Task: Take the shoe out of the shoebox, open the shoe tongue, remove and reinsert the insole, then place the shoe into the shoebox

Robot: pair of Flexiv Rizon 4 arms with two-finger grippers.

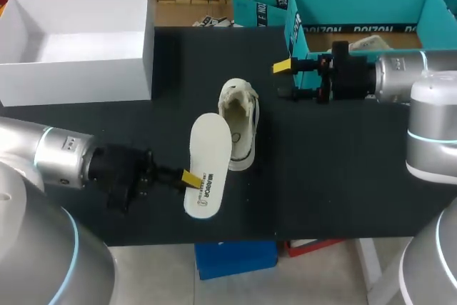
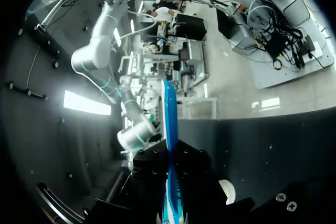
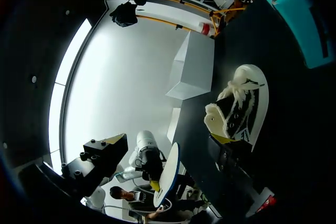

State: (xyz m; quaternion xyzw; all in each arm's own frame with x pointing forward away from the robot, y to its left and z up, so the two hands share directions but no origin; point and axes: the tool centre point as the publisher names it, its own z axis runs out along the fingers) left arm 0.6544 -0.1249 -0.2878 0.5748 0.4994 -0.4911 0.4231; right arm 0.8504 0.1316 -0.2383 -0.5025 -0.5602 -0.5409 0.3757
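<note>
The shoe (image 1: 240, 121) sits out of the box, near the middle of the black worktop (image 1: 335, 169). It is white with some black on it, and its hole shows from above. In the right wrist view the shoe (image 3: 240, 107) has white laces and a fluffy edge.

The white insole (image 1: 208, 166) is out of the shoe, just to the left of it. I cannot tell if the two touch. My left claw (image 1: 187, 178) pinches the insole by its near left edge, one finger on each side. In the left wrist view I see the insole (image 2: 169, 129) from its thin edge, running out between the dark fingers.

My right claw (image 1: 284, 81) hangs over the worktop to the right of the shoe and a bit farther back. Its fingers are spread wide and hold nothing. In its own view the shoe lies just ahead of one finger.

The white shoebox (image 1: 136, 58) stands at the far left, well apart from the shoe, with its top open. A teal box (image 1: 357, 1) stands at the far right, behind my right arm.
</note>
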